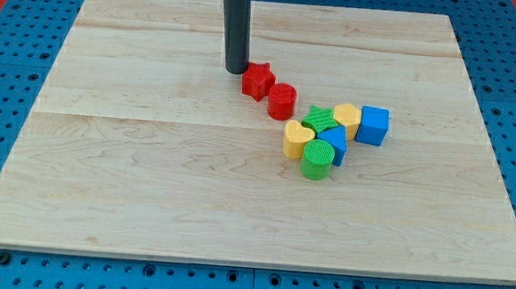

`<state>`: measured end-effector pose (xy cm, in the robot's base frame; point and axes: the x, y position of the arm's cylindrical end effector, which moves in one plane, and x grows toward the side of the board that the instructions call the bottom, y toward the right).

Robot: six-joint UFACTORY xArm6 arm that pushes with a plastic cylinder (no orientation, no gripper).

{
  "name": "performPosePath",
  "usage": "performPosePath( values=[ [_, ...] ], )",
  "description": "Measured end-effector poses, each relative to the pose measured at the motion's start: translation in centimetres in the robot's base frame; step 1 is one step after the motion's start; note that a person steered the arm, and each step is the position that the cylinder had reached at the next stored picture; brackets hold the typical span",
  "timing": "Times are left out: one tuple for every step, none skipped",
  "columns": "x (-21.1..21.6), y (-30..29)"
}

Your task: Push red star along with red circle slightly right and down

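Observation:
The red star (257, 80) lies on the wooden board, just above and left of the board's middle. The red circle (282, 101) touches it on its lower right. My tip (236, 71) stands right at the star's upper left side, touching it or nearly so. The rod rises straight up from there to the view's top.
A cluster sits just right and below the red circle: a yellow heart (297, 138), a green circle (317, 159), a blue block (334, 143), a green star (320, 120), a yellow block (347, 116) and a blue cube (373, 125). The board (145, 173) rests on a blue pegboard.

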<state>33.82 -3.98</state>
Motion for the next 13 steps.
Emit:
performPosePath(
  values=[
    [4.0,-0.3],
    [6.1,0.0],
    [8.9,0.5],
    [9.0,0.5],
    [7.3,0.5],
    [6.5,0.5],
    [6.2,0.1],
    [6.1,-2.0],
    [3.8,-4.3],
    [3.5,-4.0],
    [1.3,-1.6],
    [1.2,-0.2],
    [1.2,0.8]
  ],
)
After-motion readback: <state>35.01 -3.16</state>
